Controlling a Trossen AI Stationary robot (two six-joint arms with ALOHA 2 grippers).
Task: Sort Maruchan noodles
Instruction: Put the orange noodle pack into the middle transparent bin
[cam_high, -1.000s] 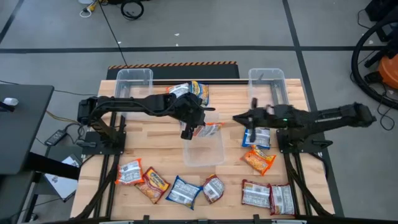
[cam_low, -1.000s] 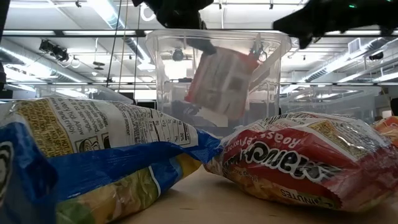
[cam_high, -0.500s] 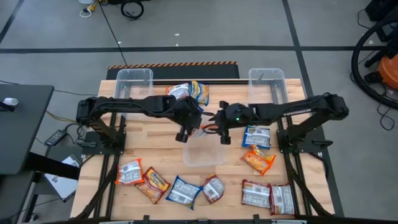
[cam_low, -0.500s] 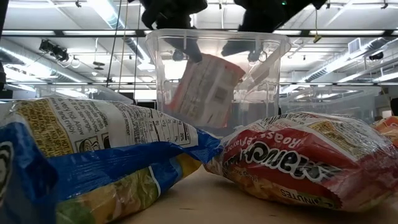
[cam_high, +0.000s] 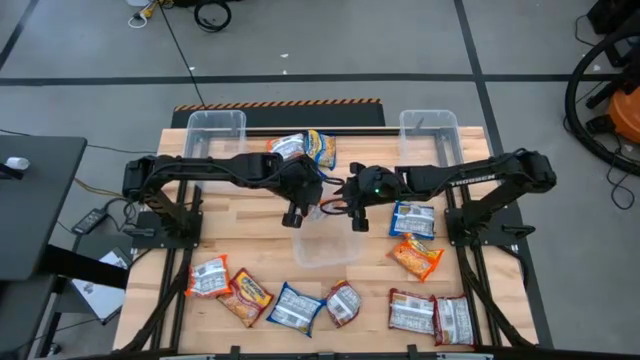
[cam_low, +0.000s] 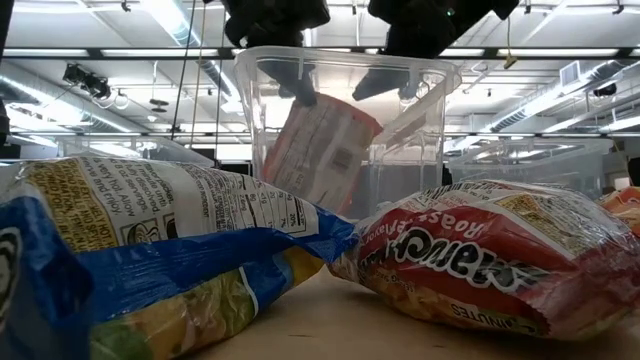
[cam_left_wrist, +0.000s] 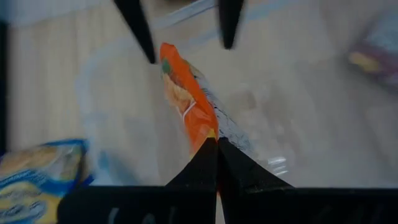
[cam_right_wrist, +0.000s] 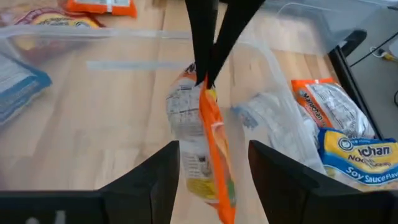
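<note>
The left gripper (cam_high: 296, 214) is clamped on the top edge of an orange noodle packet (cam_low: 318, 152) and holds it hanging edge-on over the clear center bin (cam_high: 330, 252). The left wrist view shows the two fingers pressed together with the packet (cam_left_wrist: 188, 99) pinched between them. In the low view the packet tilts inside the bin walls, its lower end close to the bin floor — whether it touches cannot be told.

The right gripper (cam_high: 358, 222) is just beside the left one, on the other side of the packet, above the same bin. Its fingers (cam_right_wrist: 160, 180) are partly open, the packet (cam_right_wrist: 208, 146) standing between them without contact — released, grasping nothing.

Behind the left gripper, at the far table edge, lie two packets (cam_high: 305, 148), one white-faced, one yellow and blue. Beyond the right gripper, on its outer side, are a blue packet (cam_high: 413, 218) and an orange packet (cam_high: 414, 256). Along the near edge, well apart from both grippers, lies a row of packets (cam_high: 290, 305) — red, orange and blue. Two clear bins (cam_high: 216, 130) stand at the far corners.
</note>
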